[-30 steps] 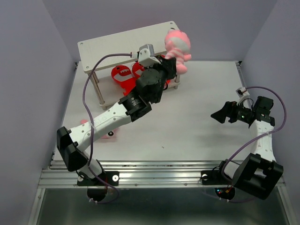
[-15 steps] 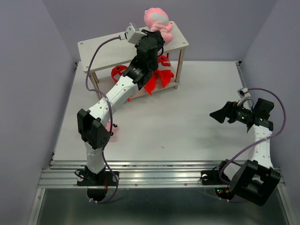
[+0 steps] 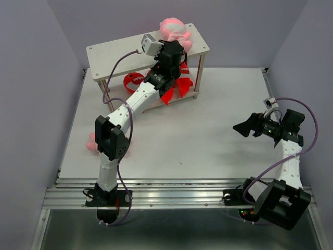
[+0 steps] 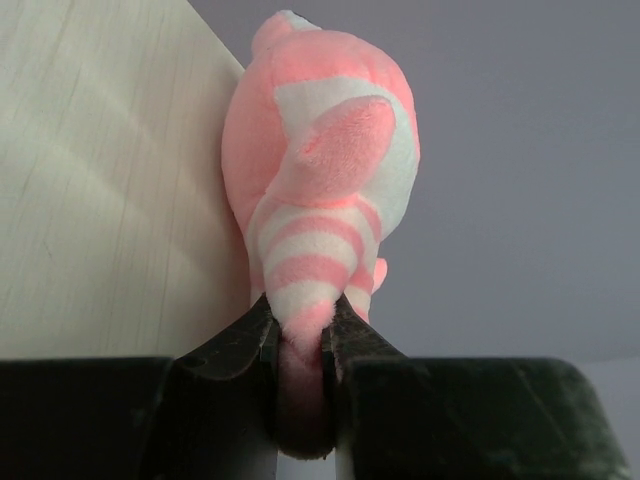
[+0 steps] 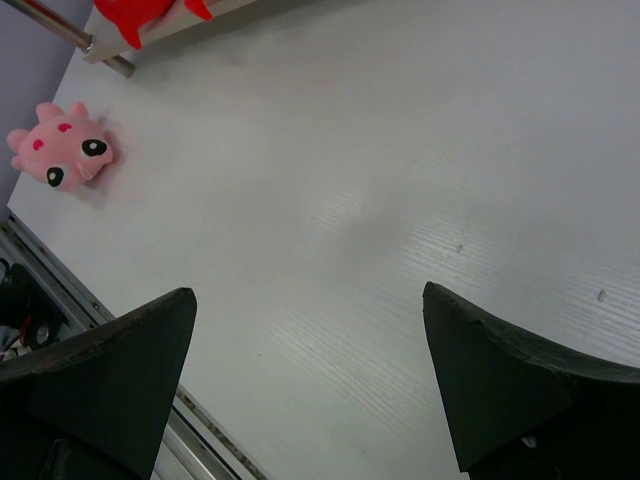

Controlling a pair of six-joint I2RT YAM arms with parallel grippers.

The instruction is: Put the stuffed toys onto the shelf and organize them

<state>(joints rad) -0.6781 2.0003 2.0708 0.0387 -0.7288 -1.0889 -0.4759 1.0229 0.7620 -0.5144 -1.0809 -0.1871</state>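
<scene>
My left gripper (image 3: 174, 46) is shut on the tail end of a pale pink striped toy (image 3: 175, 28) and holds it at the right back part of the white shelf's top board (image 3: 117, 52). In the left wrist view the toy (image 4: 325, 170) sits between my fingertips (image 4: 300, 312) beside the board (image 4: 100, 180). Red sharks (image 3: 171, 88) lie on the lower tier, partly hidden by my arm. A second pink toy (image 3: 91, 141) lies on the table at the left, also in the right wrist view (image 5: 62, 155). My right gripper (image 3: 243, 126) is open and empty.
The shelf stands at the table's back left on thin metal legs (image 3: 198, 78). A metal rail (image 3: 171, 194) runs along the near edge. Purple walls enclose the table. A red shark's tail (image 5: 140, 15) shows at the top left of the right wrist view.
My left arm has carried the pink striped toy from the shelf's right front farther back along the top board and stretched out. The right arm has barely moved.
</scene>
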